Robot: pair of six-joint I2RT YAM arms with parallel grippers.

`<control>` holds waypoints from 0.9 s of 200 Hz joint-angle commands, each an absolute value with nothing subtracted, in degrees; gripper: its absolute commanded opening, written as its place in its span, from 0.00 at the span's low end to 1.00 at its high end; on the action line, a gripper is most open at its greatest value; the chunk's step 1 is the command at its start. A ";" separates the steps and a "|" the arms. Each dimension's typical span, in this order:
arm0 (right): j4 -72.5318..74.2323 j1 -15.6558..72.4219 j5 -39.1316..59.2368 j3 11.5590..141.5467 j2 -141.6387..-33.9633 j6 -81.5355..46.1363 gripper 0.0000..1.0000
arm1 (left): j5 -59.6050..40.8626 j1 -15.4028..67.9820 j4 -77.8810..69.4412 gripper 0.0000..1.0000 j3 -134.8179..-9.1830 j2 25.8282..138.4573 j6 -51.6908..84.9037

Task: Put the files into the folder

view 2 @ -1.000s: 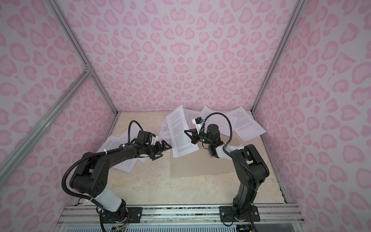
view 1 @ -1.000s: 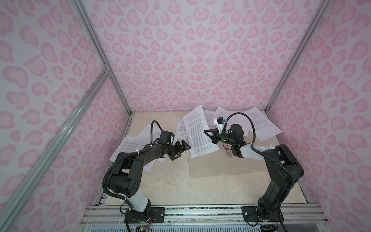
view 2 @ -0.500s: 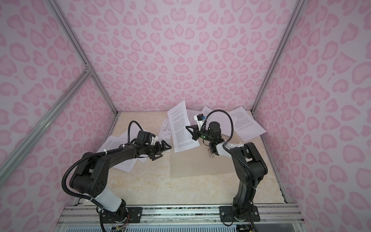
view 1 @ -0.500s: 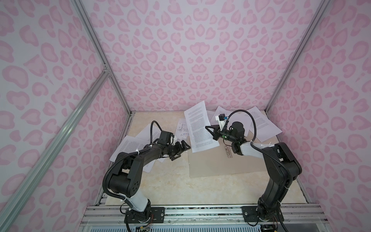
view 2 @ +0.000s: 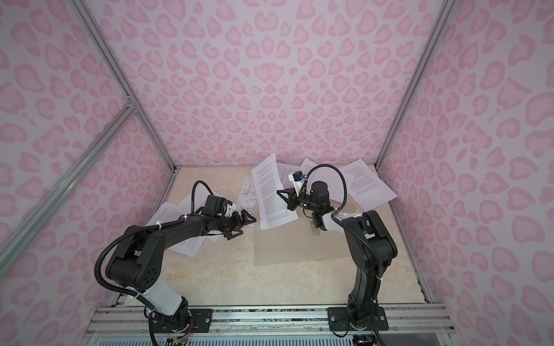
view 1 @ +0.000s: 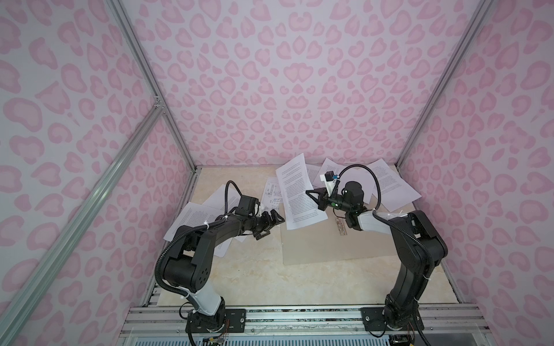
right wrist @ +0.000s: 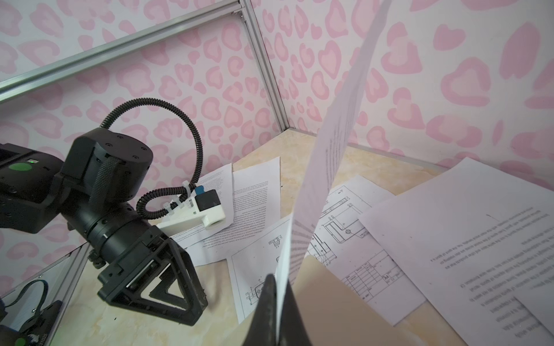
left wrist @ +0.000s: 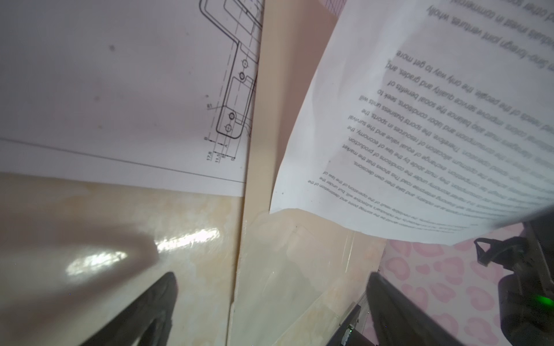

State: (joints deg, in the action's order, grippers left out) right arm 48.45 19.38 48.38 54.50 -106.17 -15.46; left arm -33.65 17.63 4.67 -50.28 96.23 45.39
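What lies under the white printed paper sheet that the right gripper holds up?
The flat grey-beige cardboard folder lies below the lifted sheet, a small marked strip showing on it. The sheet covers the folder's far left corner in both top views.

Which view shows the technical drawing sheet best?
The right wrist view: the drawing sheet lies large there, its lines legible. The left wrist view shows one part close up; both top views show it small, partly behind the held text sheet.
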 commanded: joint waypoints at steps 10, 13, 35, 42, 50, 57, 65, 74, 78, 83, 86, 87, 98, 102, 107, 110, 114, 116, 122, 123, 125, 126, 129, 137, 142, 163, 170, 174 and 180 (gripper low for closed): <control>49.31 19.41 52.04 53.64 -105.73 -15.01 0.00 | -34.52 17.51 3.56 0.99 -51.07 96.51 45.40; 48.80 19.36 52.18 53.63 -105.81 -14.72 0.00 | -34.54 17.51 3.59 1.00 -51.06 96.58 45.40; 47.91 19.40 53.61 54.01 -106.16 -14.34 0.00 | -34.85 17.47 3.37 1.00 -50.89 96.77 45.35; 48.58 19.34 53.95 53.85 -106.17 -14.64 0.00 | -34.89 17.45 3.26 0.99 -50.79 96.77 45.35; 49.60 19.39 54.55 53.62 -106.17 -15.37 0.00 | -34.97 17.41 3.13 0.99 -50.69 96.69 45.32; 50.29 19.40 54.96 53.61 -106.31 -16.17 0.00 | -34.99 17.48 3.13 0.99 -50.63 96.68 45.27; 50.85 19.40 55.44 53.70 -106.52 -16.94 0.00 | -34.98 17.41 3.19 1.00 -50.58 96.68 45.26; 52.34 19.31 56.10 53.54 -106.81 -18.49 0.00 | -35.07 17.34 3.05 0.99 -50.53 96.68 45.24; 53.17 19.22 56.52 53.57 -106.97 -19.36 0.00 | -35.07 17.35 3.02 0.99 -50.52 96.68 45.10; 54.18 19.08 56.88 53.55 -107.22 -20.59 0.00 | -35.12 17.28 3.03 0.99 -50.48 96.69 45.16; 54.72 19.00 56.93 53.45 -107.36 -21.32 0.00 | -35.07 17.26 2.98 1.00 -50.51 96.68 45.17; 55.00 18.99 56.99 53.44 -107.42 -21.60 0.00 | -35.07 17.24 3.03 1.00 -50.43 96.68 45.22; 57.81 18.45 57.59 53.18 -108.15 -24.79 0.00 | -35.15 17.26 2.91 1.00 -50.61 96.87 45.16; 58.74 18.26 57.77 53.03 -108.46 -26.15 0.00 | -35.20 17.31 2.92 0.99 -50.70 96.93 45.24; 60.03 18.03 58.04 52.92 -108.81 -27.81 0.00 | -35.31 17.25 2.92 0.99 -50.79 96.93 45.24; 60.75 17.93 58.21 52.76 -109.02 -28.57 0.00 | -35.37 17.25 2.86 0.99 -50.87 96.94 45.26; 61.64 17.58 58.51 52.56 -109.31 -29.59 0.00 | -35.46 17.23 2.89 0.99 -50.95 97.00 45.26; 62.04 17.47 58.64 52.45 -109.44 -30.10 0.00 | -35.50 17.25 2.88 0.99 -50.97 96.96 45.24; 62.90 17.32 58.90 52.22 -109.79 -31.10 0.00 | -35.51 17.24 2.79 0.99 -51.02 96.99 45.26; 63.00 17.27 58.94 52.17 -109.91 -31.24 0.00 | -35.51 17.19 2.80 0.99 -51.00 96.97 45.26; 63.15 17.24 59.03 52.18 -110.01 -31.43 0.00 | -35.51 17.22 2.77 0.99 -51.03 96.97 45.26; 63.17 17.19 59.05 52.19 -110.07 -31.54 0.00 | -35.51 17.18 2.79 0.99 -51.05 97.00 45.26; 63.07 17.14 59.14 52.15 -110.28 -31.78 0.00 | -35.57 17.17 2.74 0.99 -51.02 97.04 45.25; 62.50 16.97 59.24 52.21 -110.84 -32.07 0.00 | -35.67 17.14 2.66 1.00 -51.08 97.03 45.13; 61.85 16.96 59.28 52.16 -111.04 -32.01 0.00 | -35.76 17.15 2.57 1.00 -51.14 97.12 45.13; 59.01 17.17 58.86 51.63 -110.89 -29.34 0.00 | -36.02 17.19 2.44 1.00 -51.11 97.23 45.04; 56.12 17.24 58.65 51.51 -110.23 -26.91 0.00 | -36.10 17.18 2.49 0.99 -50.99 97.23 45.08; 54.22 17.35 58.39 51.50 -109.87 -25.35 0.00 | -36.12 17.14 2.50 0.99 -50.93 97.17 45.01; 50.68 17.54 57.90 51.74 -109.39 -22.98 0.00 | -36.13 17.15 2.46 1.00 -50.85 97.13 44.99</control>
